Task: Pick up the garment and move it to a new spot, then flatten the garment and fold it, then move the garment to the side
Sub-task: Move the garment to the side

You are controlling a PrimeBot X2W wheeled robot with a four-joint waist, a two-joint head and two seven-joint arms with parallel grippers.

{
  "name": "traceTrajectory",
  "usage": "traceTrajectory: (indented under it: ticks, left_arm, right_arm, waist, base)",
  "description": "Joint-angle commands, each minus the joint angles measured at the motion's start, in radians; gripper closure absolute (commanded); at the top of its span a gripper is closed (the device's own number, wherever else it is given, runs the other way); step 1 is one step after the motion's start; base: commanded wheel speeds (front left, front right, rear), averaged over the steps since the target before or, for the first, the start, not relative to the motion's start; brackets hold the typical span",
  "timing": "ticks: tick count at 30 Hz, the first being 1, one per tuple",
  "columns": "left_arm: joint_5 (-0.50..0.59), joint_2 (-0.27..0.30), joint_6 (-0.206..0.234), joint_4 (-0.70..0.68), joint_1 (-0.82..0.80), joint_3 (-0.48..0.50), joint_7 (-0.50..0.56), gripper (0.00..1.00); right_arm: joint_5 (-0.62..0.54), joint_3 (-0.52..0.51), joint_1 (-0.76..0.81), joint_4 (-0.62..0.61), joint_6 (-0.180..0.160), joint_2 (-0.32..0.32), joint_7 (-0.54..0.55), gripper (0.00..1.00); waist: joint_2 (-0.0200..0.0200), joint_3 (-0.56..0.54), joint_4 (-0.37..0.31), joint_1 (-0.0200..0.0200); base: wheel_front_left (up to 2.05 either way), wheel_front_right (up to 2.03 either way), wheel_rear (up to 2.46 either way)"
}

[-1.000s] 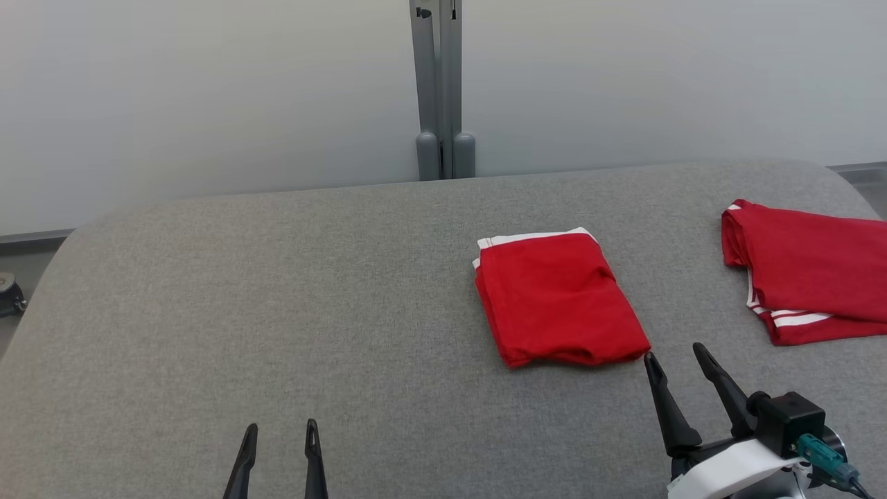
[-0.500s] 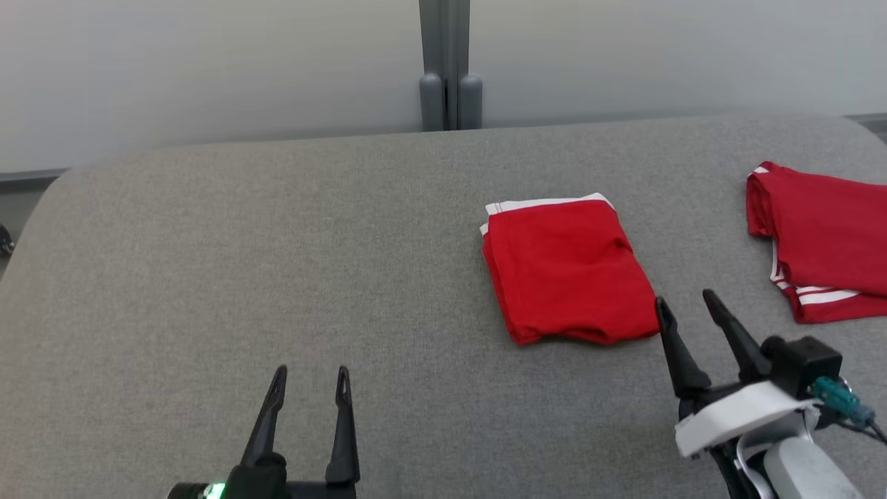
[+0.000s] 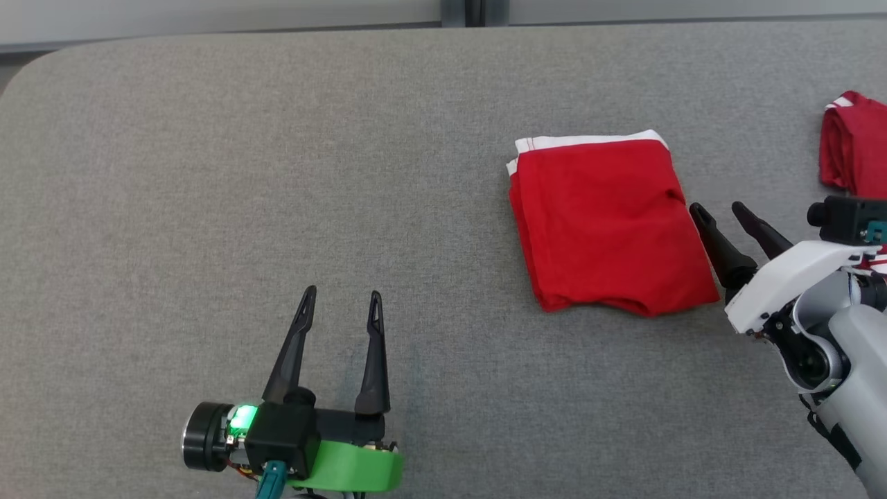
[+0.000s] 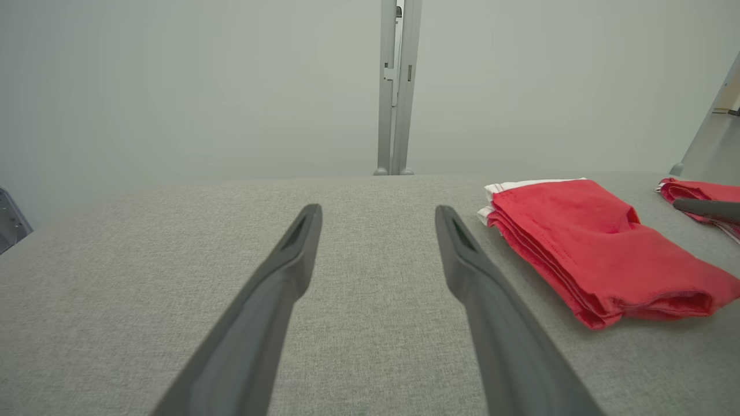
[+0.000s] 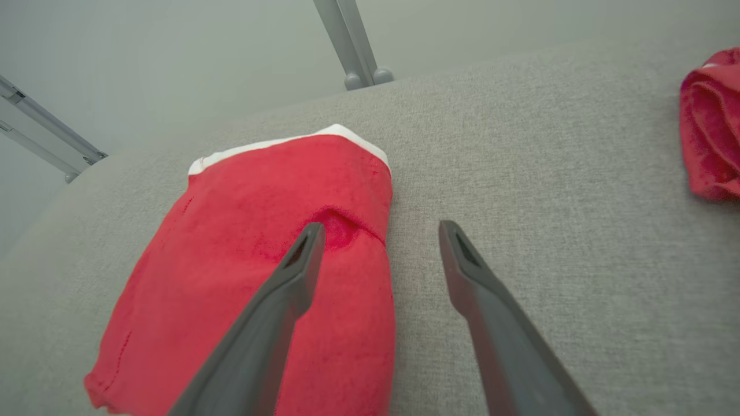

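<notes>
Garment (image 3: 610, 222): folded red, flat on your grey table (image 3: 208, 173), right of centre.
Right gripper (image 3: 716, 206): fingers spread, empty, tips right at the garment's right edge.
Left gripper (image 3: 342, 292): spread too, empty, well apart from it.

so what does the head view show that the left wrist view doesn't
Head view adds: the left hand's green mount and lit lamp, the right arm's white casing. Left wrist view adds: the folded red garment's stacked layers side on, a slanted grey frame. Both: grey table, that garment, second red garment, open left hand.
</notes>
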Motion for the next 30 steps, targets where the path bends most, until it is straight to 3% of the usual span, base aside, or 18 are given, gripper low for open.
traceTrajectory:
  ticks: [1, 6, 8, 13, 19, 30]
  left_arm:
    - [-0.003, 0.003, 0.007, 0.004, -0.025, -0.007, 0.000, 0.00]
    - [-0.006, 0.003, 0.019, 0.001, -0.048, -0.031, 0.000, 0.00]
    - [-0.006, 0.003, 0.021, 0.001, -0.053, -0.040, 0.000, 0.00]
    - [0.003, 0.003, 0.030, 0.001, -0.060, -0.042, 0.000, 0.00]
    - [0.023, 0.003, 0.020, 0.003, -0.066, -0.029, 0.000, 0.00]
    - [0.053, 0.003, -0.004, 0.016, -0.090, -0.015, 0.000, 0.00]
  right_arm:
    - [0.051, 0.019, -0.025, 0.014, -0.001, -0.021, 0.042, 0.00]
    - [0.142, 0.091, -0.077, 0.051, -0.001, -0.068, 0.130, 0.00]
    - [0.164, 0.126, -0.085, 0.047, -0.001, -0.080, 0.130, 1.00]
    - [0.192, 0.198, -0.106, 0.039, -0.001, -0.121, 0.085, 1.00]
    - [0.186, 0.239, -0.173, 0.059, -0.001, -0.181, 0.005, 1.00]
    - [0.204, 0.243, -0.292, 0.147, -0.001, -0.314, -0.090, 1.00]
  waist:
    - [0.0000, 0.056, 0.034, -0.0001]
    - [0.0000, 0.080, 0.055, -0.0001]
    - [0.0000, 0.086, 0.059, -0.0001]
    - [0.0000, 0.093, 0.046, -0.0001]
    - [0.0000, 0.097, -0.018, -0.0001]
    - [0.0000, 0.126, -0.131, -0.0001]
  base:
    - [0.00, 0.00, 0.00]
    - [0.00, 0.00, 0.00]
    - [0.00, 0.00, 0.00]
    - [0.00, 0.00, 0.00]
    - [0.00, 0.00, 0.00]
    - [0.00, 0.00, 0.00]
